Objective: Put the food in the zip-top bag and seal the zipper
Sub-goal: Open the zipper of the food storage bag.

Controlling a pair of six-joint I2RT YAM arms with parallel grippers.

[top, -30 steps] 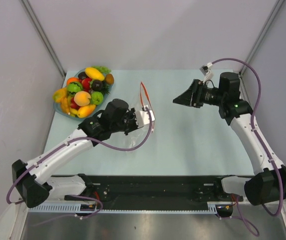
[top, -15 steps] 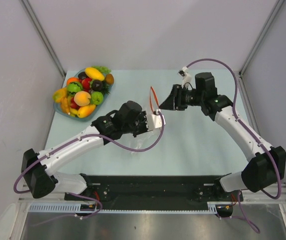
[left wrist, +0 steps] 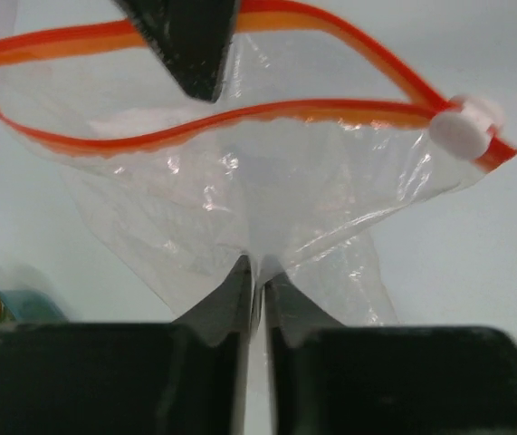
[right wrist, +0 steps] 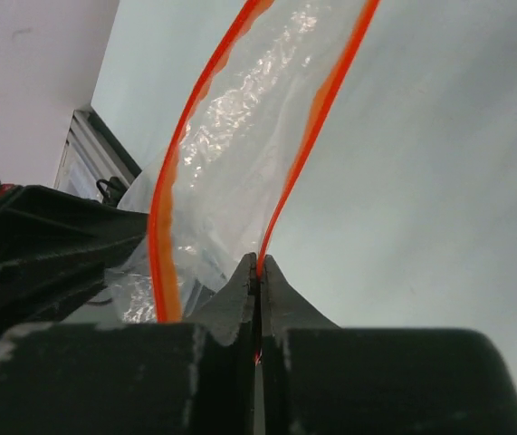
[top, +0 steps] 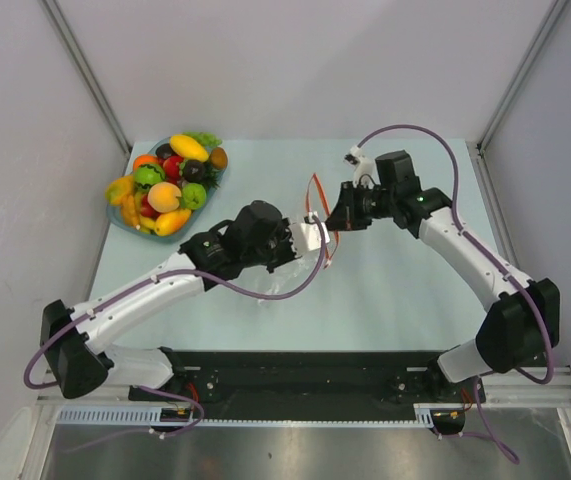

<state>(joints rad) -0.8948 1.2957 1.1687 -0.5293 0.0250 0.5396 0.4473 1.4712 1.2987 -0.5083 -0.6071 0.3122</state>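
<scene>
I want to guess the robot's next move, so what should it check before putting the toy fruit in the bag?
1. Left gripper grips the zip-top bag: ok, shut on the clear plastic.
2. Right gripper holds the zipper: ok, shut on one red-orange strip.
3. Bag mouth open: ok, the two strips stand apart.
4. White slider out of the way: ok, it sits at one end of the zipper.
5. A gripper free to fetch the food: not ok, both hold the bag.
6. Food within sight: ok, piled in the dish, none in the bag.
</scene>
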